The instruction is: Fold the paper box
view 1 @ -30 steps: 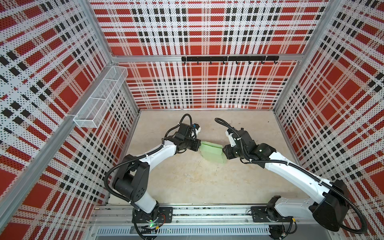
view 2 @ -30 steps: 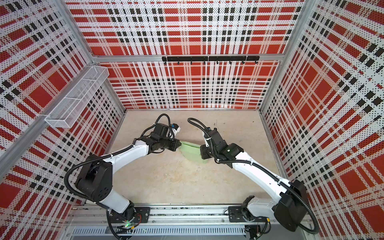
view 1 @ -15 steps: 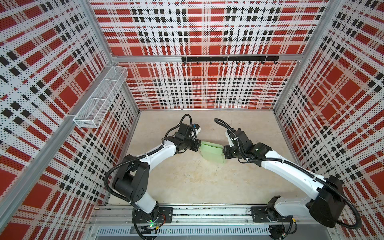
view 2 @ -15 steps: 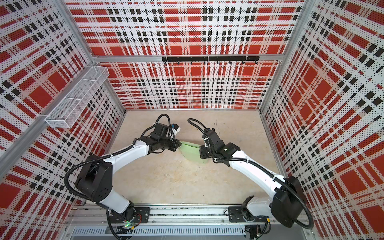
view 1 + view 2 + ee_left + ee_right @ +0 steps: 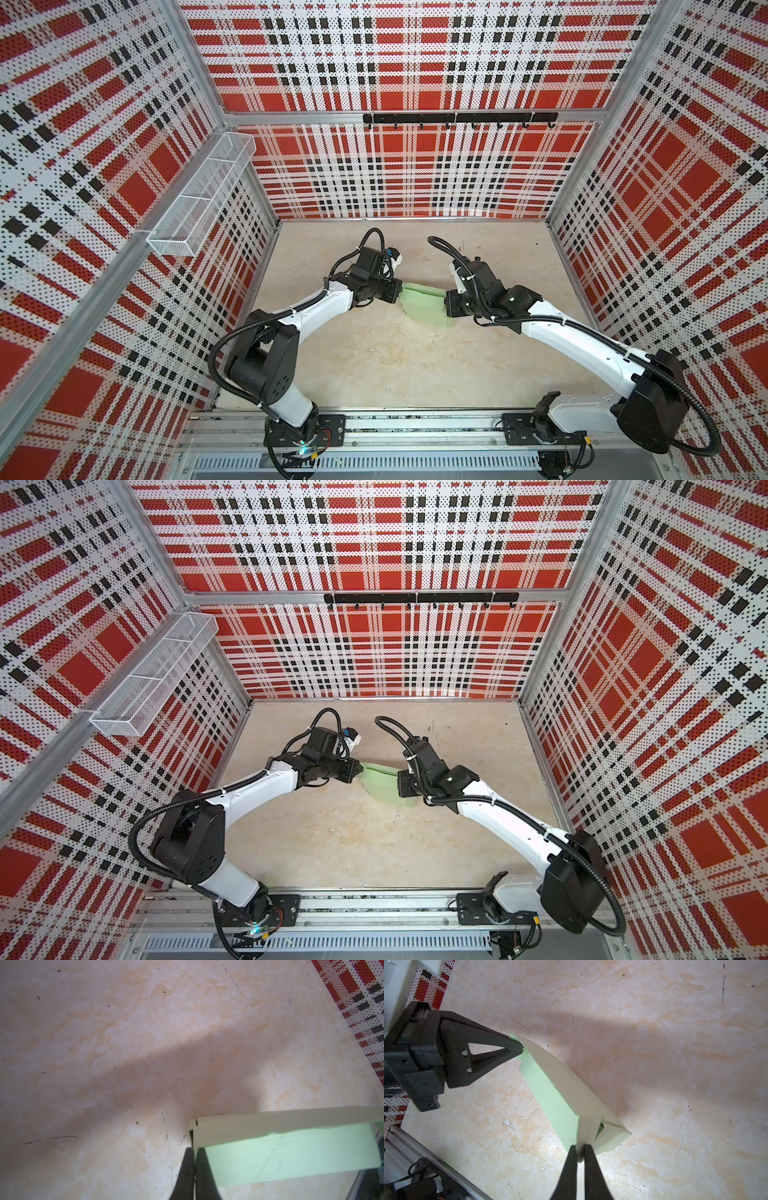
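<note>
Paper box (image 5: 424, 305) pinched at opposite ends by closed left fingers (image 5: 186, 1174) and right fingers (image 5: 569, 1172); final squaring judged underway, end-flap tuck needed next.

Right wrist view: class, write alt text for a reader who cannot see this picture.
A partly folded pale green paper box stretches between two black grippers: the right gripper pinches its near end, and the left gripper clamps the far corner. Beneath is a scuffed beige tabletop.

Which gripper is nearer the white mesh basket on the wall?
Left. The left gripper is below-right of the white mesh basket; the right gripper lies farther, past the pale green cardboard box.
</note>
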### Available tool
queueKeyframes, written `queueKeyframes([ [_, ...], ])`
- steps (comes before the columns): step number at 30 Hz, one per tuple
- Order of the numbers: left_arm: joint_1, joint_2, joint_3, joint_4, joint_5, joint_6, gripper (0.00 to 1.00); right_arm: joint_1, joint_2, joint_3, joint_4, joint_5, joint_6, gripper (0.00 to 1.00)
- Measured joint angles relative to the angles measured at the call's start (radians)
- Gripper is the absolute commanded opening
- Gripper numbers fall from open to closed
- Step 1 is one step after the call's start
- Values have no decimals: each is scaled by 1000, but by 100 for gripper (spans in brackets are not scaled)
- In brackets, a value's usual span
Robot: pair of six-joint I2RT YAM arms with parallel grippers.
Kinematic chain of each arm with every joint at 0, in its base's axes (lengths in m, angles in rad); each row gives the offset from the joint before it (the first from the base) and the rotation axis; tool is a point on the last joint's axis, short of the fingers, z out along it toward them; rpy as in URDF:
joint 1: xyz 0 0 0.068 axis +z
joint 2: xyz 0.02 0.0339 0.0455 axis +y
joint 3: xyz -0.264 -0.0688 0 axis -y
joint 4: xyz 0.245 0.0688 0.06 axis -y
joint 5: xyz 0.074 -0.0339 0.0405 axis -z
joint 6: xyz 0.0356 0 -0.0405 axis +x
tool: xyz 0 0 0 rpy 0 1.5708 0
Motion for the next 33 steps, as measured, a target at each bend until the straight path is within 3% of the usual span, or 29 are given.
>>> queueKeyframes([
  [7,-2,0,0,0,-5,-5,3,0,2,0,9,7,20,0],
  [33,-72,43,21,-27,-55,-11,3,1,-32,-280,249,83,161,0],
])
